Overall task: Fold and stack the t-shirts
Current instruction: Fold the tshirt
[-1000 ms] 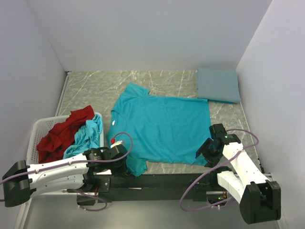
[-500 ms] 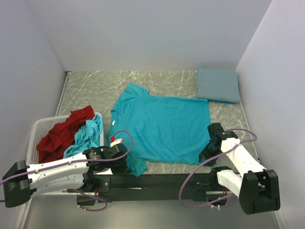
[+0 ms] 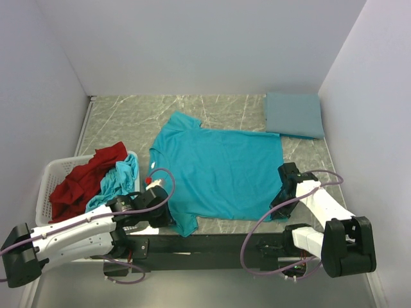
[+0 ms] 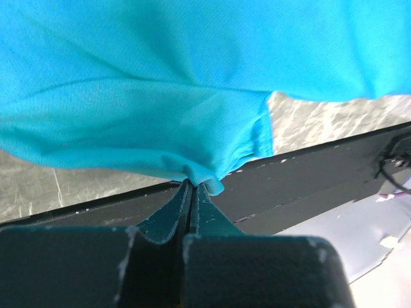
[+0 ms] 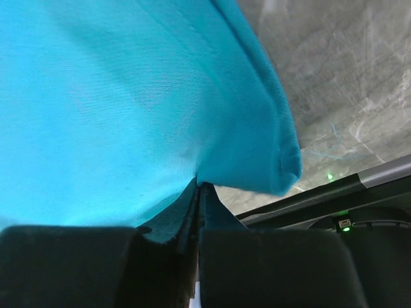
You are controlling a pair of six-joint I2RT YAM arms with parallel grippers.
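A bright teal t-shirt (image 3: 218, 170) lies spread flat in the middle of the marble table. My left gripper (image 3: 171, 218) is shut on its near left corner, by the sleeve. In the left wrist view the fabric (image 4: 160, 96) bunches between the closed fingertips of the left gripper (image 4: 192, 185). My right gripper (image 3: 277, 206) is shut on the near right hem corner. The right wrist view shows the right gripper (image 5: 199, 185) pinching the teal cloth (image 5: 128, 109). A folded grey-blue t-shirt (image 3: 294, 114) rests at the back right.
A white lattice basket (image 3: 48, 173) at the left holds a crumpled red t-shirt (image 3: 87, 176) and another teal one (image 3: 120, 183). The table's dark front edge (image 3: 225, 240) runs just below both grippers. Walls close in on the left, right and back.
My right gripper has moved in to the shirt's near right corner and shut on it. The left arm has shifted slightly, still holding its corner.
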